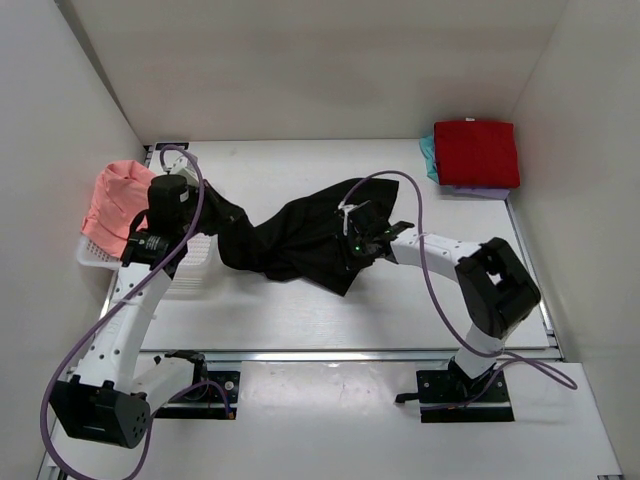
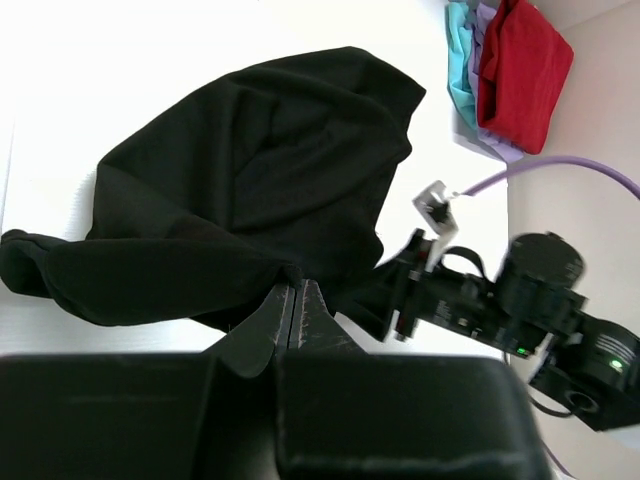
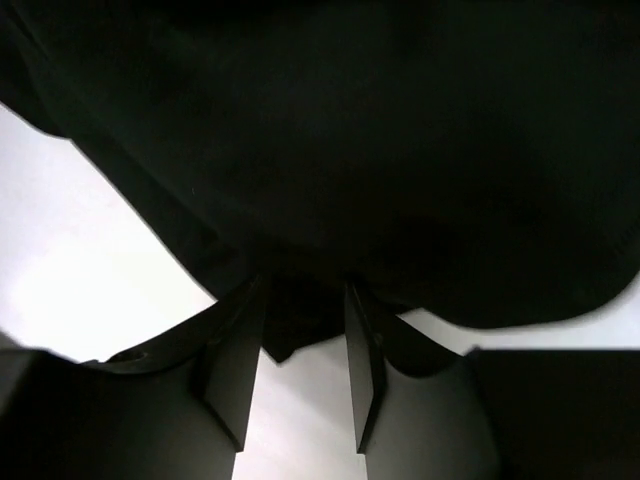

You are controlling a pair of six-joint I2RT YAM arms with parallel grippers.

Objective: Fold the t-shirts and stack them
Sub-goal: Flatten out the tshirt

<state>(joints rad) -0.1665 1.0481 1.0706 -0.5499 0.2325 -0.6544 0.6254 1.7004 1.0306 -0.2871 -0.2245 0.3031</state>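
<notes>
The large black t-shirt (image 1: 290, 235) lies bunched and stretched across the middle of the table between both arms. My left gripper (image 1: 213, 208) is shut on a fold at its left end; in the left wrist view the fingertips (image 2: 297, 287) pinch the black cloth (image 2: 260, 170). My right gripper (image 1: 352, 243) is at the shirt's right edge. Its jaws stand open in the right wrist view (image 3: 303, 300), with a corner of black cloth (image 3: 290, 330) hanging between them. A folded red t-shirt (image 1: 476, 152) tops a stack at the back right, over teal (image 1: 428, 155) and lilac (image 1: 480, 191) ones.
A salmon-pink t-shirt (image 1: 115, 195) lies in the white mesh basket (image 1: 95, 255) at the left, beside my left arm. White walls close in the table at left, back and right. A purple cable (image 1: 420, 215) loops over my right arm.
</notes>
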